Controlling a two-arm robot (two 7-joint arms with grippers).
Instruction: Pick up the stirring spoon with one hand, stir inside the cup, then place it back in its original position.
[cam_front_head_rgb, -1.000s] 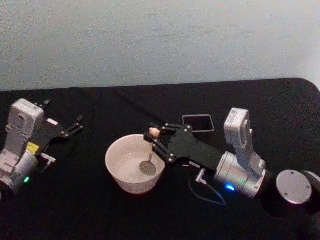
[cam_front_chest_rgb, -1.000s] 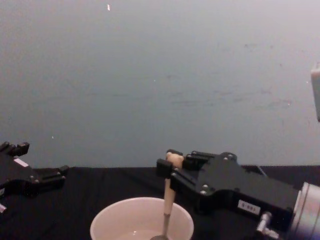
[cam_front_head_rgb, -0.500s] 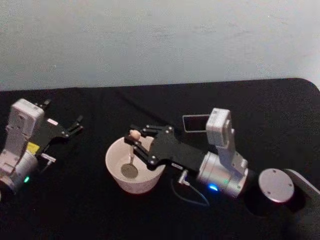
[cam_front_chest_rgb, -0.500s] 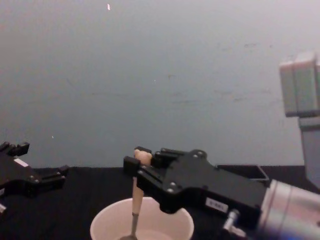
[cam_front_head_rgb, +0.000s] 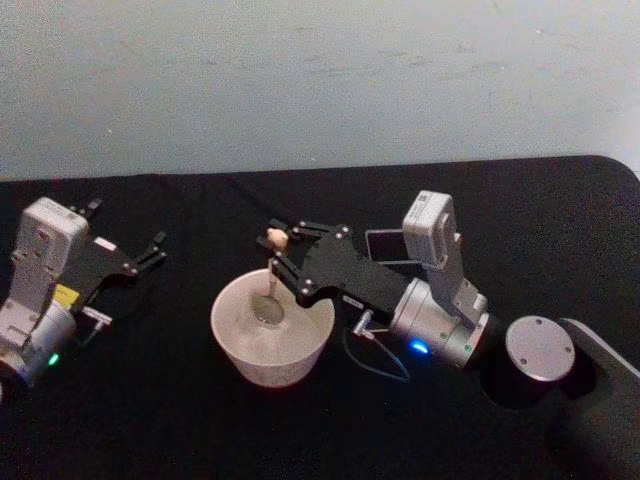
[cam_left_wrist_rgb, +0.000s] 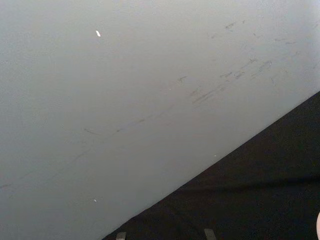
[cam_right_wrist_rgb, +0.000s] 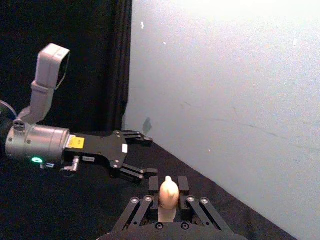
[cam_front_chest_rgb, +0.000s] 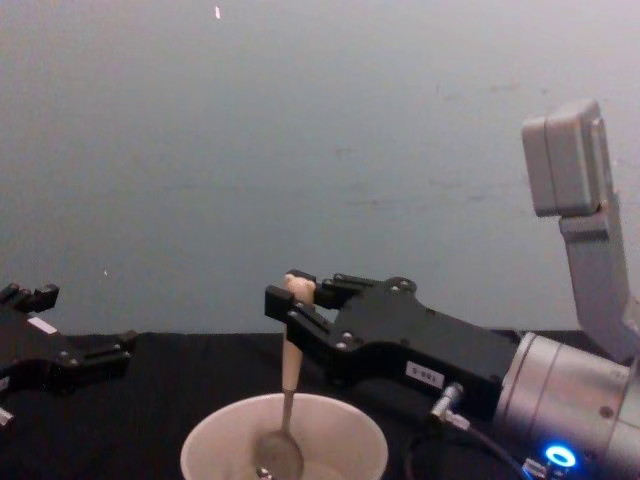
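The cream-white cup (cam_front_head_rgb: 250, 355) (cam_front_chest_rgb: 340, 440) stands on the black table in front of me. My right gripper (cam_front_head_rgb: 279, 249) (cam_front_chest_rgb: 291, 300) (cam_right_wrist_rgb: 168, 195) is shut on the beige handle of the stirring spoon (cam_front_head_rgb: 270, 285) (cam_front_chest_rgb: 290, 375). The spoon hangs upright, with its metal bowl down inside the cup, toward the far side. Its bear-head top (cam_right_wrist_rgb: 168, 190) pokes up between the fingers. The dark square holder (cam_front_head_rgb: 385, 246) stands behind the right arm, partly hidden by it. My left gripper (cam_front_head_rgb: 150, 250) (cam_front_chest_rgb: 85, 355) (cam_right_wrist_rgb: 137, 157) rests open at the left, away from the cup.
The table is covered in black cloth (cam_front_head_rgb: 180, 420), and a pale wall (cam_front_head_rgb: 300, 80) rises behind it. A round grey joint cap (cam_front_head_rgb: 538, 350) of my right arm sits at the right. A thin cable (cam_front_head_rgb: 380, 365) loops under the right wrist.
My right gripper has carried the spoon from the cup's near right side to its left and then toward the far side. The left arm has stayed still.
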